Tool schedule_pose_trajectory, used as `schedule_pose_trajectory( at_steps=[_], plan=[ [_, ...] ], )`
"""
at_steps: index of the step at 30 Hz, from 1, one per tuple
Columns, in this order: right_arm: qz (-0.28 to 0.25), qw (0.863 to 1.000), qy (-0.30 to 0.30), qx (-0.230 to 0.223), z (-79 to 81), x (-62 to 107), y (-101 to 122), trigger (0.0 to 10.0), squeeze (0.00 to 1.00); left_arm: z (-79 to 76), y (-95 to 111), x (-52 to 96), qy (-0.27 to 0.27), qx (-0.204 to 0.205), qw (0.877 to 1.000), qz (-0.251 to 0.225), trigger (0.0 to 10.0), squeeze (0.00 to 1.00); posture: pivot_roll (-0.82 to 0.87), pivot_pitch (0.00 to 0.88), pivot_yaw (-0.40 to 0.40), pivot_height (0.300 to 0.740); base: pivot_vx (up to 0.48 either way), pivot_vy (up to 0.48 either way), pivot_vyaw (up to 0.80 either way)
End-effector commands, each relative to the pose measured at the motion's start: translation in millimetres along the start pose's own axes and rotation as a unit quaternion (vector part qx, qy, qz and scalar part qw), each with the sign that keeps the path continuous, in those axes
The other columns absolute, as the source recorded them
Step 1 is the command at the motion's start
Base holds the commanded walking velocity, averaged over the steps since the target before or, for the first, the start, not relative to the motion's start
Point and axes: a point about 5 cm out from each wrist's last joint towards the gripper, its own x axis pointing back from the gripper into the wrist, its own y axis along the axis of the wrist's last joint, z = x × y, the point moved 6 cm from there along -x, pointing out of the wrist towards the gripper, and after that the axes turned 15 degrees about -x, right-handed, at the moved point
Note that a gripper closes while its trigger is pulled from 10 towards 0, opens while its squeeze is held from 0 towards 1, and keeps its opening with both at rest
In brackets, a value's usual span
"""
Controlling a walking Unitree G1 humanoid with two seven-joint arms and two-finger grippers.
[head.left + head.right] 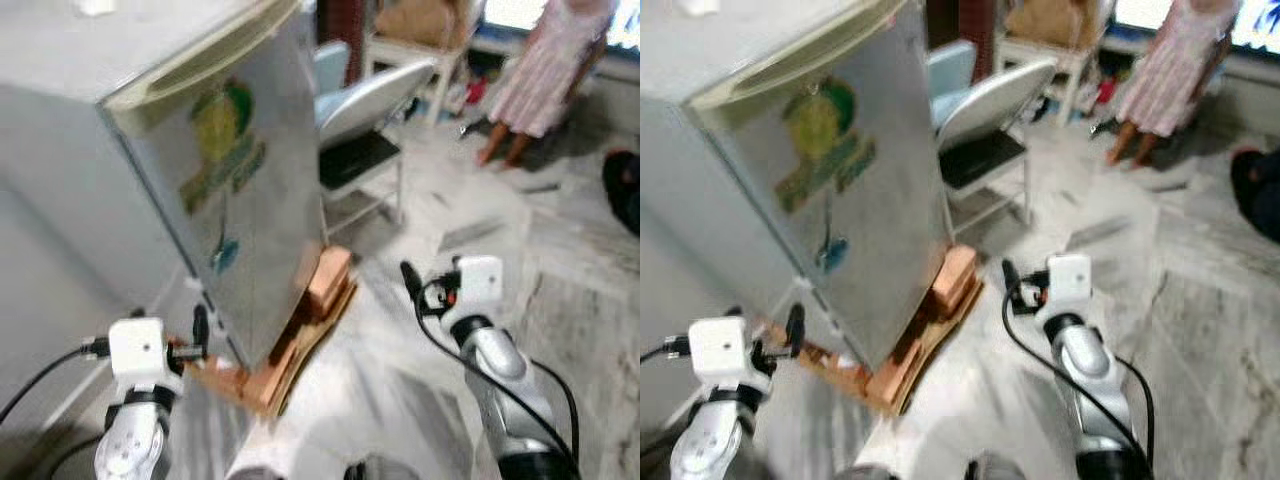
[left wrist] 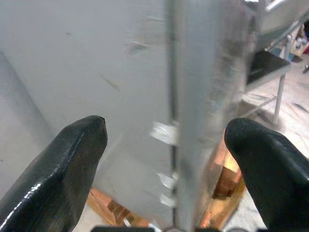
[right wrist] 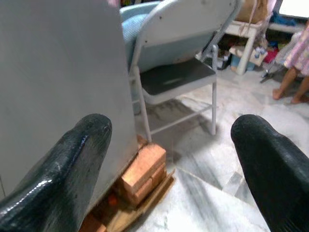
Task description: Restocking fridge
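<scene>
A small silver fridge (image 1: 230,190) stands before me with its door shut, a green and yellow sticker (image 1: 225,140) on the door. It rests on bricks (image 1: 328,280) and a wooden board (image 1: 290,350). My left gripper (image 2: 166,159) is open and hangs low at the fridge's near corner, with the door's edge (image 2: 186,121) running between its fingers (image 2: 63,169) at some distance. To the right of the fridge, over the floor, my right gripper (image 3: 171,159) is also open and holds nothing.
A grey folding chair (image 1: 365,125) stands just behind the fridge. A person in a pink dress (image 1: 550,70) stands barefoot at the back right, near a white table (image 1: 420,50) with clutter beneath. Marble floor (image 1: 560,270) spreads to the right.
</scene>
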Motion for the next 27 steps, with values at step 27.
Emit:
schedule_pose_trajectory(
  at_steps=[27],
  plan=[
    [0.021, 1.0, 0.004, 0.0, 3.3, 3.2, -9.8, 10.0, 0.0, 4.5, -10.2, 10.1, 0.004, 0.011, 1.0, 0.021, 10.0, 0.0, 0.01, 0.1, -0.006, 0.74, 0.0, 0.06, -0.17]
  ],
)
